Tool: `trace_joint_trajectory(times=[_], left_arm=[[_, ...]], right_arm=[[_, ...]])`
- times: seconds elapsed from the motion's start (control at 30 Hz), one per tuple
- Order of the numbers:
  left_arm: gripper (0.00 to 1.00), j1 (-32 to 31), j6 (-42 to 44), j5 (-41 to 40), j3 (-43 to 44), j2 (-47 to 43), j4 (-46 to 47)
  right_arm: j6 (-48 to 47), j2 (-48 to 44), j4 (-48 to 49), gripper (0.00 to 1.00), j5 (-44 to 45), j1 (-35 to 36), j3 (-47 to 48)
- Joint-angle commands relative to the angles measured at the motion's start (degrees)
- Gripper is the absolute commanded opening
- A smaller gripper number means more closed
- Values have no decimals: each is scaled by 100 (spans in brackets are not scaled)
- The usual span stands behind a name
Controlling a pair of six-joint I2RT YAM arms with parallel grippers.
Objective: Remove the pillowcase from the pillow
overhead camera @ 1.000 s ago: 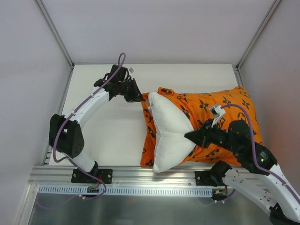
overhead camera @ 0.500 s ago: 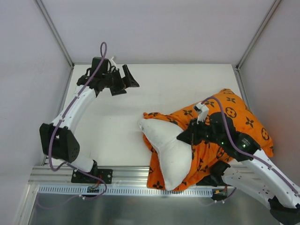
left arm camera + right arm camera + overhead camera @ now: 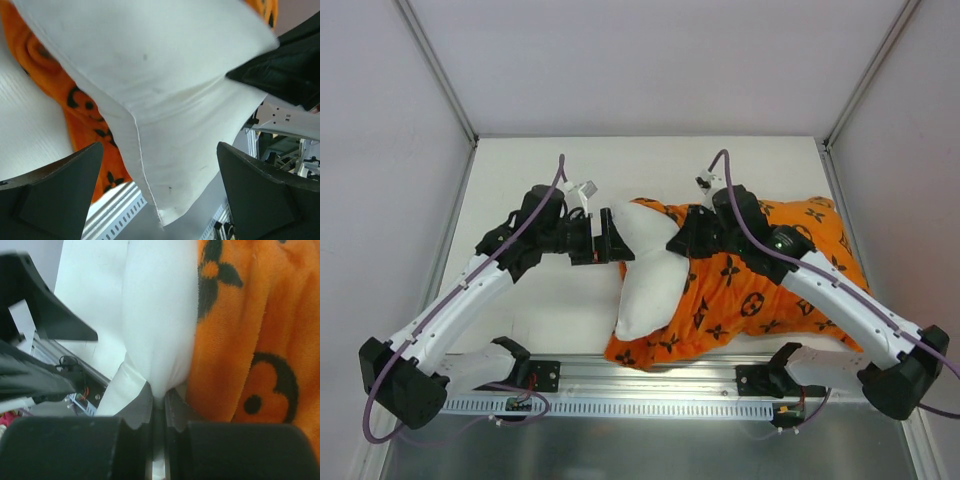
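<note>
- Orange plush pillowcase point(image 3: 750, 290) lies bunched on the table point(image 3: 540, 290), mostly to the right of both sets of jaws and under the right arm.
- White pillow point(image 3: 648, 275) sticks out of the cover's open left end, a good part of it bare.
- Right gripper point(image 3: 678, 240): jaws nearly closed, pinching a fold of pillow fabric, with orange cloth just beside the pinch.
- Left gripper point(image 3: 613, 238): jaws wide, pillow's edge between them, facing the right gripper.

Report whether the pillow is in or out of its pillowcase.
Partly out: the pillow protrudes leftward from the orange pillowcase; its rest is covered.
</note>
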Motion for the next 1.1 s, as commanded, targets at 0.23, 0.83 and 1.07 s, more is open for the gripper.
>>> trace_joint_trajectory(times=[0.23,0.83,1.07], left_arm=[[99,-38,-170,222,-1166,-646,312],[81,-996,-1056,1102,-878,1032,2448],[0,-874,-1162,637,-666,815,2326]], right_arm=[[213,564,810,1,51,-13,1029],[363,995,750,1,-310,66,1443],[-181,986,-85,1,-195,22,1767]])
